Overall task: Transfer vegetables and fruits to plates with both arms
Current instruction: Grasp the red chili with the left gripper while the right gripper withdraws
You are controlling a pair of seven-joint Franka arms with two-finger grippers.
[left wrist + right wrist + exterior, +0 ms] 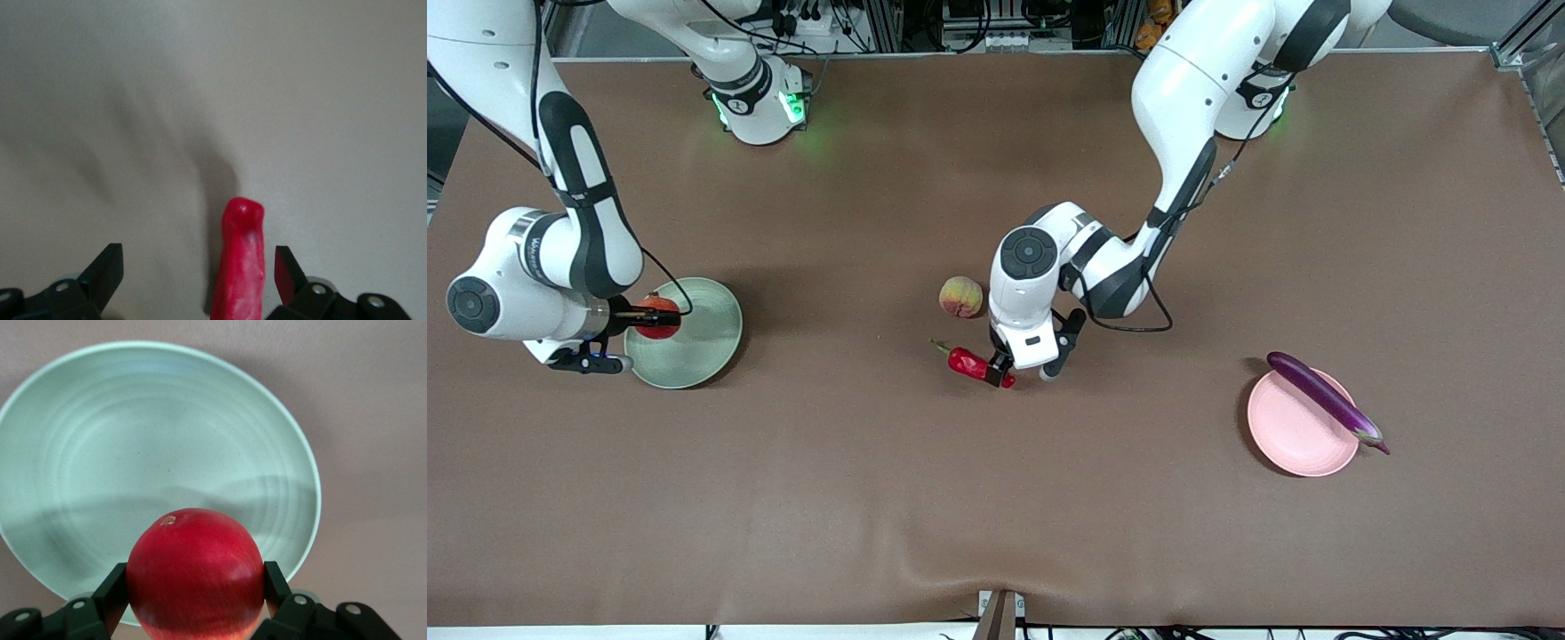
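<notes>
My right gripper is shut on the round red fruit and holds it over the rim of the pale green plate. In the right wrist view the fruit sits between the fingers, with the green plate under it. My left gripper is open, low over the table, astride the tip end of the red chili. In the left wrist view the chili lies between the jaws, close to one finger. The peach lies on the table beside the left wrist. The purple eggplant lies across the pink plate.
The brown table cover is bare nearer the front camera. The two green-lit arm bases stand along the table's edge farthest from that camera. A cable loops from the left wrist above the table.
</notes>
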